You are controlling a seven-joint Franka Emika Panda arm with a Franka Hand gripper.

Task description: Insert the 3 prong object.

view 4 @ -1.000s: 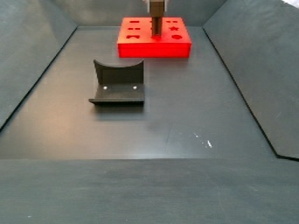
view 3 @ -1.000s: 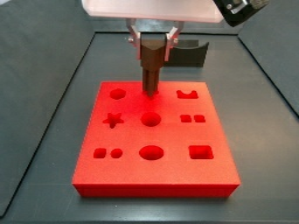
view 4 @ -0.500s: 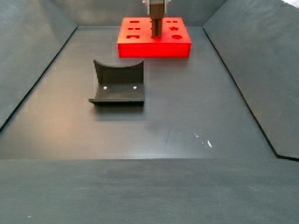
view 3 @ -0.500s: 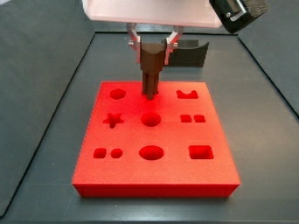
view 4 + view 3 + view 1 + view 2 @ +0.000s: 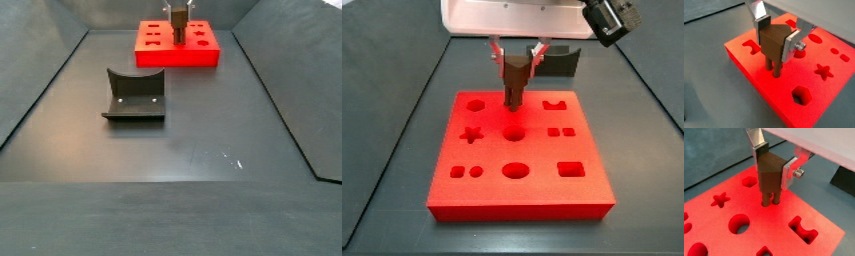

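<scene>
My gripper (image 5: 772, 36) (image 5: 773, 162) (image 5: 517, 58) is shut on the 3 prong object (image 5: 773, 46) (image 5: 769, 175) (image 5: 516, 82) (image 5: 177, 17), a dark brown peg held upright over the red board (image 5: 516, 205) (image 5: 175, 57) (image 5: 821, 102) (image 5: 781, 230). Its thin prong tips point down and reach the board's top face near the middle of the far row of holes. In both wrist views the prongs end at the red surface; whether they sit inside holes I cannot tell. The silver fingers (image 5: 791, 42) (image 5: 789, 168) clamp the peg's flat sides.
The board has several cut-outs: a star (image 5: 472, 136), round holes (image 5: 516, 171), a square (image 5: 572, 171), a notched shape (image 5: 555, 105). The dark fixture (image 5: 134, 95) (image 5: 563, 58) stands on the grey floor beside the board. Dark walls enclose the floor.
The gripper and peg have shifted slightly downward, with hardly any sideways movement.
</scene>
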